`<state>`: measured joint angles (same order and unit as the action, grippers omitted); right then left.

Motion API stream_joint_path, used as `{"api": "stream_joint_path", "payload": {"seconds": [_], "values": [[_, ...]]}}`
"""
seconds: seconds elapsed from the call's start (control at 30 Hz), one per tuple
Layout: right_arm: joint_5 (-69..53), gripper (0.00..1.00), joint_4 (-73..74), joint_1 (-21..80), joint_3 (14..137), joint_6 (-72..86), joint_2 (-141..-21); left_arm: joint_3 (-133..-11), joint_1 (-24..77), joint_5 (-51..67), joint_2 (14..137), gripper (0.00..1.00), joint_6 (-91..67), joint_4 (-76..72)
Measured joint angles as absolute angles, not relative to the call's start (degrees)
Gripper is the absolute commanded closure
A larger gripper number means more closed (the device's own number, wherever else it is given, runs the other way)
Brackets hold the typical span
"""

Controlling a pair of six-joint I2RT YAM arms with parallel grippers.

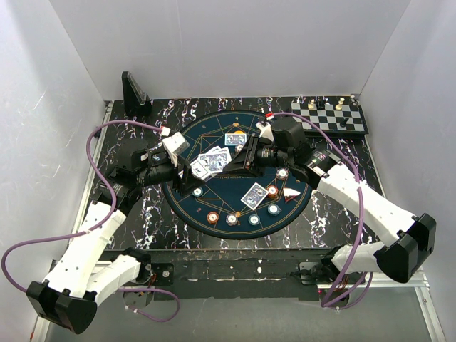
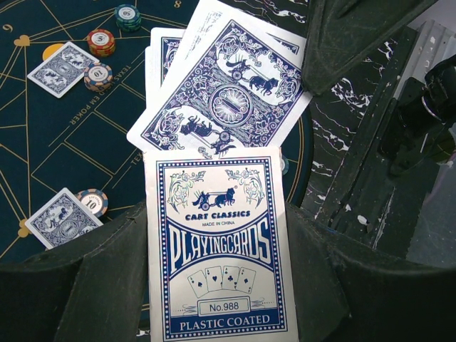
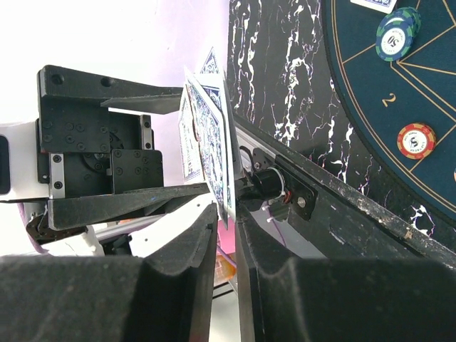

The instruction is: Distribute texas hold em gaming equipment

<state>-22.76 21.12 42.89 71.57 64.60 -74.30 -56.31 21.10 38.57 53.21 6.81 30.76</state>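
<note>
Above the mat (image 1: 222,191), I have the left gripper (image 1: 194,171) clamped on the card pack (image 2: 217,242), apparently steadying it so the right gripper (image 3: 226,217), pinched on one fanned card (image 3: 210,121), can draw it; chips (image 1: 254,219) lie dealt below.

The mat (image 1: 203,132) lies in the middle of the bench (image 1: 153,214). The chessboard (image 1: 331,117) sits behind it at the bench's far right corner, and a stand (image 1: 134,91) sits at the far left corner. On the mat, a single card (image 1: 235,139) lies toward the back and a second card (image 1: 254,194) toward the front, with a row of chips (image 1: 231,219) along the front rim. Above the mat's left half, a pack of cards (image 2: 217,249) sits between my left fingers (image 2: 71,285). The fanned cards (image 2: 228,85) lie just beyond it, their edge pinched between my right fingers (image 3: 107,299).
</note>
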Motion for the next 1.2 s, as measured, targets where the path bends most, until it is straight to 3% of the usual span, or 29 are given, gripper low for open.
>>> {"api": "stream_joint_path", "payload": {"seconds": [0.83, 1.2], "values": [[-21.7, 0.61, 24.0, 44.2, 71.6, 65.1, -72.9, -56.3, 21.1, 38.3, 53.2, 1.00, 6.3, 29.5], [-18.5, 0.59, 32.9, 42.6, 82.9, 58.0, -72.6, -56.3, 21.1, 39.5, 53.2, 1.00, 6.4, 29.6]]}}
